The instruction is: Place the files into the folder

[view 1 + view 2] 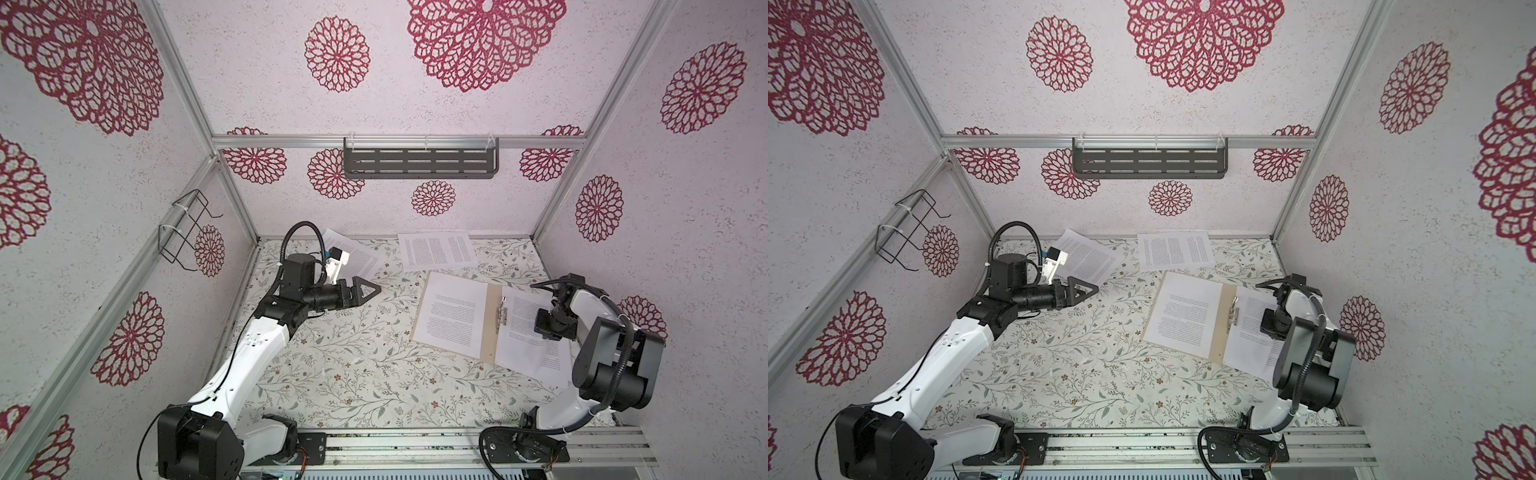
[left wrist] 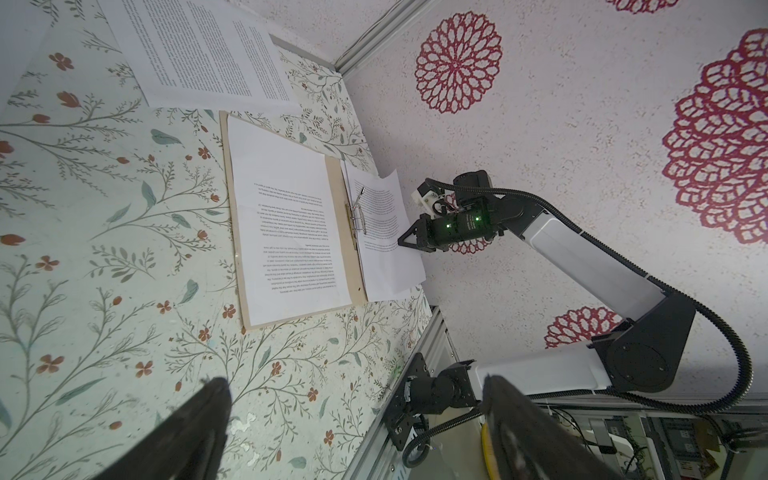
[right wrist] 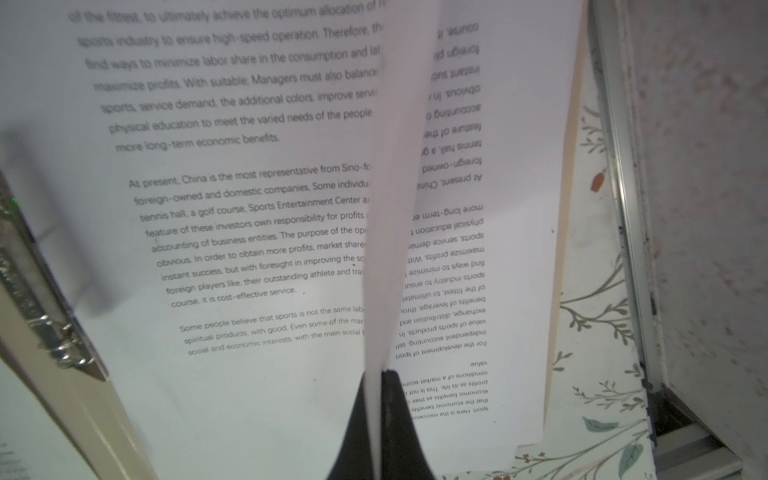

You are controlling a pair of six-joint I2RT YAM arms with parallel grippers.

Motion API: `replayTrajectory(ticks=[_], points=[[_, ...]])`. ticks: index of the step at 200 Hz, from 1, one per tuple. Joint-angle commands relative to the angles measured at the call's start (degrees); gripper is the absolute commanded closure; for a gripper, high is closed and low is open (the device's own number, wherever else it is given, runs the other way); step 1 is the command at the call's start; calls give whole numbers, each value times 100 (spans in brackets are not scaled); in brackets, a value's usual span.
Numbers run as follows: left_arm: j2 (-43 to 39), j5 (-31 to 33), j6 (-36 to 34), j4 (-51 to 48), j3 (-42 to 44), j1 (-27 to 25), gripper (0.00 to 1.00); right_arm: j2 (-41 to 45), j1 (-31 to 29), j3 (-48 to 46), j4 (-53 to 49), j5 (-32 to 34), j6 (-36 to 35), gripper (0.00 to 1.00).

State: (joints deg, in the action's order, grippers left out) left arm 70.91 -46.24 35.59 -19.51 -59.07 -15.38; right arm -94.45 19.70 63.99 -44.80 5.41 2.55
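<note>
The tan folder point(image 1: 493, 328) lies open at the right of the floral table, its metal clip point(image 1: 503, 316) along the spine. One printed sheet point(image 1: 451, 313) covers its left half, and more sheets point(image 1: 519, 345) lie on its right half. My right gripper point(image 3: 381, 374) is shut on the edge of a sheet point(image 3: 399, 166) that rises from that right half; in the left wrist view this sheet point(image 2: 382, 208) stands lifted at its corner. Two loose files lie at the back: one point(image 1: 365, 255) back left, one point(image 1: 436, 249) back centre. My left gripper point(image 1: 372, 289) hovers open and empty, left of the folder.
A dark slotted shelf point(image 1: 419, 162) hangs on the back wall and a wire rack point(image 1: 185, 232) on the left wall. An aluminium rail point(image 1: 415, 444) runs along the table's front edge, with both arm bases on it. The right wall stands close beside the folder.
</note>
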Motion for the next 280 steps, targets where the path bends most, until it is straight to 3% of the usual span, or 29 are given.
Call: replayTrajectory(ticks=[1,128,206,234,238,243,260,263,265,267,280], points=[[54,-70,-52,122,52,-31,3,-26,-21,193,-61,153,-59,100],[111,-70,-45,114,45,-31,3,-187,-62,290,-43,246,-61,100],[133,-61,-60,106,45,-35,3,-287,-39,419,-129,589,170,75],[133,-57,-77,96,45,-35,3,-343,37,439,-130,748,265,62],[133,-42,-72,96,45,-31,3,-345,49,439,-129,757,279,55],[133,-43,-79,95,45,-29,3,-338,64,435,-127,775,297,53],[124,-40,-85,80,45,-28,3,-303,124,422,-105,901,369,32],[124,-38,-83,79,45,-28,3,-293,136,422,-104,905,380,24],[124,-35,-84,79,45,-27,3,-286,156,422,-114,913,396,10],[124,-35,-87,72,45,-29,3,-280,163,422,-116,928,407,3],[116,-16,-94,64,45,-19,3,-185,261,447,-129,1057,562,1]])
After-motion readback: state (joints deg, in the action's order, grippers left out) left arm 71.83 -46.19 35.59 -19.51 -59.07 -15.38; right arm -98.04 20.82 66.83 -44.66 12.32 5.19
